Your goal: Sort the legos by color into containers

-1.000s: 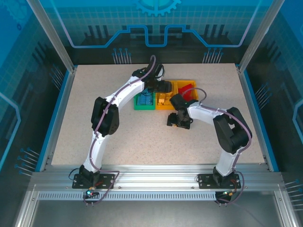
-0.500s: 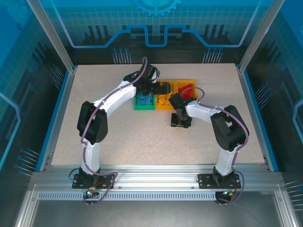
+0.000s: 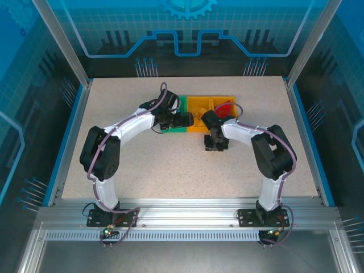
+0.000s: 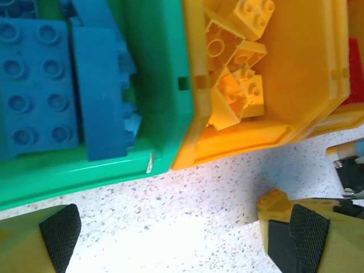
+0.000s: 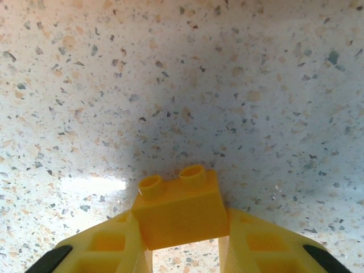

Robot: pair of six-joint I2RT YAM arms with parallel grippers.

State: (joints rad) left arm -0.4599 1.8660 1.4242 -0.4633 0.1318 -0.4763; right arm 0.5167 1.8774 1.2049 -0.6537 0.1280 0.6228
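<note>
Now the right fingers (image 5: 108,247) pinch a yellow brick (image 5: 179,213) by the ends of its long axis, seemingly resting on the bench (image 5: 239,79). The yellow tray (image 4: 239,142) lies just beyond it. The left fingers (image 4: 60,227) gape wide and empty beside the same tray.

No legible text or markings

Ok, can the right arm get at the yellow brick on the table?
Likely yes: the yellow brick sits pinched in the right gripper, on bare table with nothing crowding it.
</note>
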